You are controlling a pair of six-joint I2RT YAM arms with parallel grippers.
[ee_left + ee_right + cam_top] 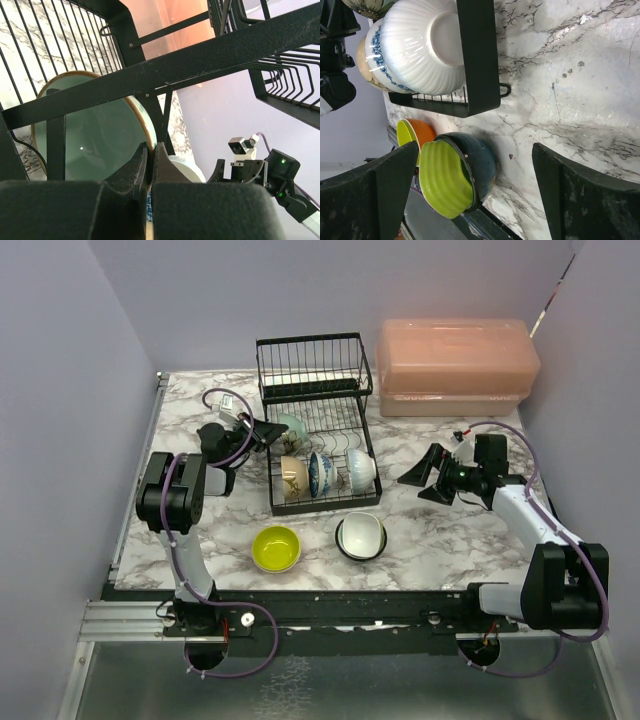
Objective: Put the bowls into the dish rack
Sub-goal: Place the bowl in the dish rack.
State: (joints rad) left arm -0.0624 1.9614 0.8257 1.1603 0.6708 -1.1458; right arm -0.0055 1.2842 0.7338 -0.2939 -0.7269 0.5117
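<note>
The black wire dish rack (313,365) stands mid-table. Its lower tier holds a beige-patterned bowl (292,478), a blue-patterned bowl (320,472) and a white ribbed bowl (360,468) on edge. My left gripper (268,430) is shut on the rim of a pale teal bowl (290,427) at the rack's left side. In the left wrist view the jaws (150,150) pinch that teal bowl (95,130) under a rack bar (200,55). My right gripper (420,480) hangs open right of the rack. In front lie an orange bowl with a yellow-green inside (276,548) and a dark bowl (360,536). Beyond my right gripper (476,145), a yellow-green ribbed bowl (445,185) sits nested in the dark bowl (487,160).
A pink translucent lidded box (455,365) stands at the back right, beside the rack. Purple walls close in the marble table (440,530) on three sides. The white bowl (425,50) and the rack frame (475,60) fill the top of the right wrist view.
</note>
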